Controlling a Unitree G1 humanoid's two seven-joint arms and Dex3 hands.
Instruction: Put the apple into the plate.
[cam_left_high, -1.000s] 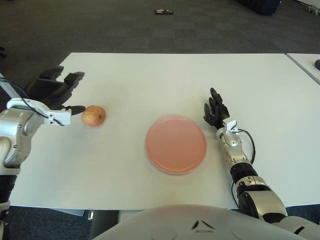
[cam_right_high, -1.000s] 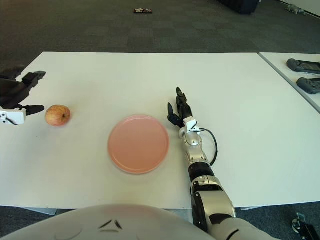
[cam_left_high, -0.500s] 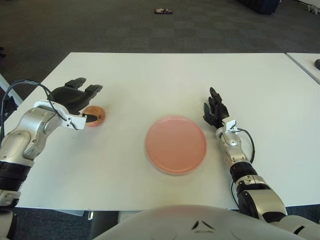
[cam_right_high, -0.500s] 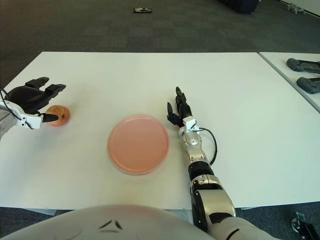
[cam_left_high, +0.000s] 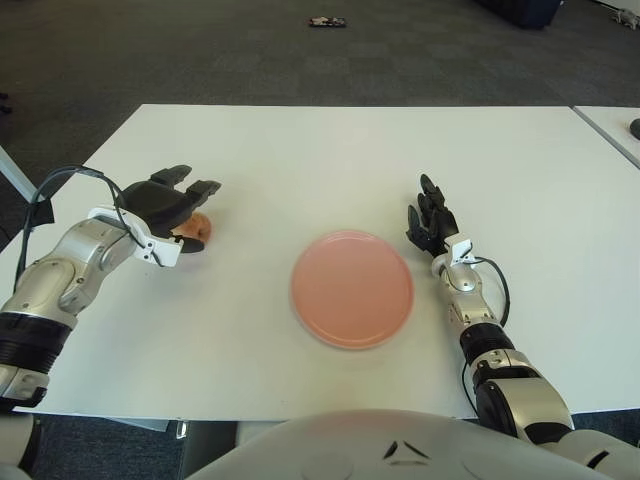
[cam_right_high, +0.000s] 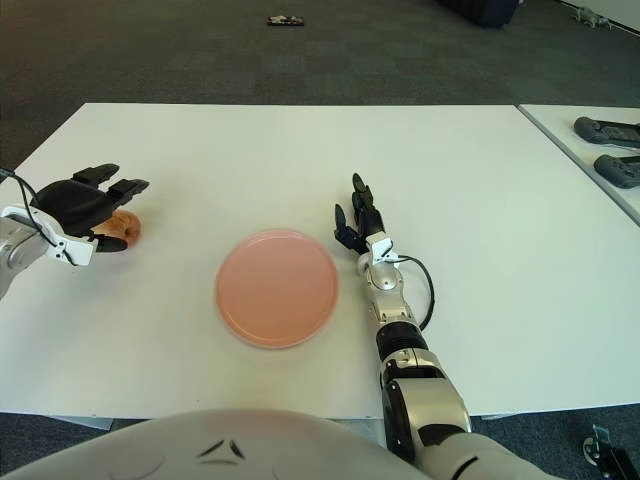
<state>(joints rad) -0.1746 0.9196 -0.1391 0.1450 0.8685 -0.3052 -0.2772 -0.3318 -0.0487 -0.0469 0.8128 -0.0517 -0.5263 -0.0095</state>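
Apple (cam_left_high: 197, 226) on the white table (cam_left_high: 330, 150), toward its left side, well apart from the pink plate (cam_left_high: 352, 288) and mostly hidden: only a reddish sliver showing under and to the right of the black palm. Left hand (cam_left_high: 168, 207) directly over the fruit, palm down, two fingers (cam_left_high: 190, 182) reaching past it toward the right and a thumb low beside it on the near side; fingers spread and draped around the apple rather than visibly pressed into it, so whether any contact is made cannot be told, and no firm hold is to be seen. Silver forearm slanting in from the lower left corner, with a dark cable looping above the wrist. Plate sitting flat and bare near the table's middle, slightly toward the near edge. Right hand (cam_left_high: 429, 222) just beside the plate's right rim, showing palm down, fingers straight, close together and pointing away from the body, holding nothing; white-and-black forearm running back toward the lower right with a thin cable curling at the wrist. Second white table (cam_right_high: 590, 140) off to the right, separated by a narrow gap, carrying two dark handheld controllers (cam_right_high: 608, 130). Dark carpeted floor beyond, with a small dark object (cam_left_high: 327, 22) lying far back.
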